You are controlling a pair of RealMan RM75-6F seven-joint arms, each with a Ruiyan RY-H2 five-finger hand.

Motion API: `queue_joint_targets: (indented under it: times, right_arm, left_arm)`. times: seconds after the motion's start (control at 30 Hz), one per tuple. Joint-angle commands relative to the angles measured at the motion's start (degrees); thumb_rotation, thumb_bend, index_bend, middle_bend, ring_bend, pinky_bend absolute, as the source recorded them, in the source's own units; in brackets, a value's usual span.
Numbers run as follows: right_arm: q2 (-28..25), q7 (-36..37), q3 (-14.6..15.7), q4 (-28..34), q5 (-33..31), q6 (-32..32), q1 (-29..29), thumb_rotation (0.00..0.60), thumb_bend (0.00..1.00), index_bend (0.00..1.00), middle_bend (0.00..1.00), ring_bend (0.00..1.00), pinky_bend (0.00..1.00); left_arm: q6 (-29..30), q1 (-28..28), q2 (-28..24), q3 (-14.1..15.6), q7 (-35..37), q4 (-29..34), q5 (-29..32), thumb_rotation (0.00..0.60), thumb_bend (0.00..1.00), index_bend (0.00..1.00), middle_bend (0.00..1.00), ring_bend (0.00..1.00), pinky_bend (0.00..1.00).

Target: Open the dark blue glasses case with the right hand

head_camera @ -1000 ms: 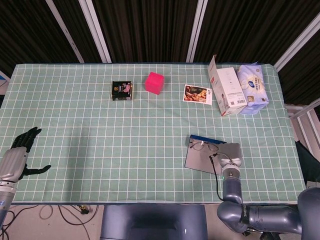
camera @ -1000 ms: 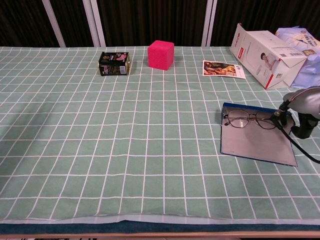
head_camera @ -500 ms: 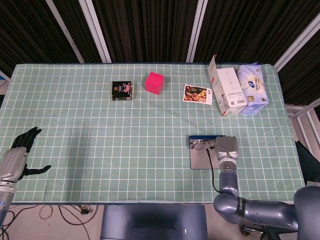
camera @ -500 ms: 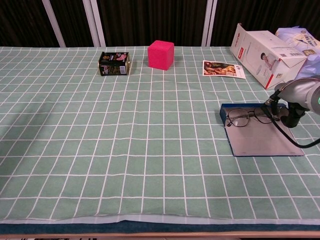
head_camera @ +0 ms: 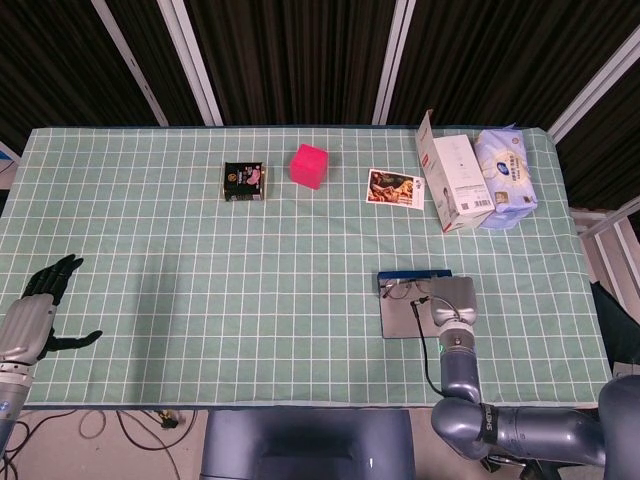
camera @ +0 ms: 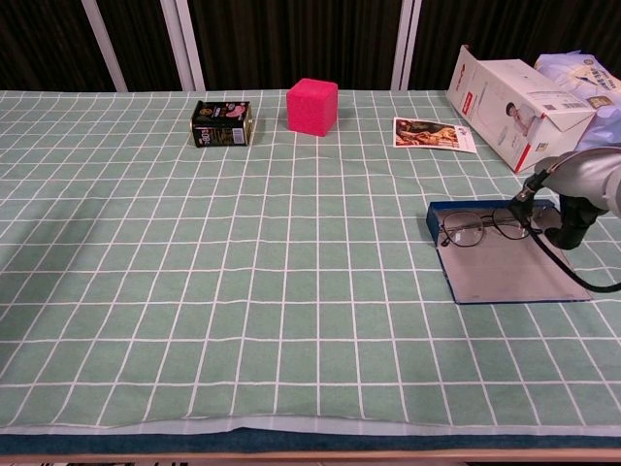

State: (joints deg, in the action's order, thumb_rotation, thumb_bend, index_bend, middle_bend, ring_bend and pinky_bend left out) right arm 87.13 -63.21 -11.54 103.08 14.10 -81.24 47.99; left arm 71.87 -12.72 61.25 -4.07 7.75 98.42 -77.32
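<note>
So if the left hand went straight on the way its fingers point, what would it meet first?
The left hand points up the table's left side. Nothing lies in that line as far as the head view shows, only bare checked cloth. The black can sits well off to the side.

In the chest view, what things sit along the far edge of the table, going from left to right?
Dark tin → pink cube → picture card → white carton → pale blue tissue pack.

Table [head_camera: 150, 330] under green checked cloth [camera: 243, 291]
</note>
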Motion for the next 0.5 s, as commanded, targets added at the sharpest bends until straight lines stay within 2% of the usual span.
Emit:
queue_joint_targets:
  times: [0.03, 0.23, 0.5]
  right_arm:
    - [-1.95, 2.27, 0.93, 3.40, 4.01, -1.90, -1.38, 0.600, 0.50, 0.25, 0.93, 1.00, 1.00]
    - [-3.57, 7.60, 0.07, 3.16, 9.14, 0.33, -2.55, 0.600, 0.37, 0.24, 0.94, 1.00, 1.00]
    - [-3.76, 16.03, -2.29, -3.92, 11.05, 9.09, -3.19, 0.600, 0.36, 0.29, 0.95, 1.00, 1.00]
  left_arm:
    - [-0.03, 0.00, -0.04, 0.07, -0.05, 0.06, -0.11, 0.600, 0.00, 0.00, 0.00, 0.00, 0.00]
    - [0.82, 0.15, 0.15, 0.18, -0.61, -0.29, -1.02, 0.600, 0.00, 0.00, 0.00, 0.00, 0.00]
    - [1.28, 0.17, 0.72, 0.40, -2.00, -0.94, -1.59, 0.600, 0.00, 0.00, 0.00, 0.00, 0.00]
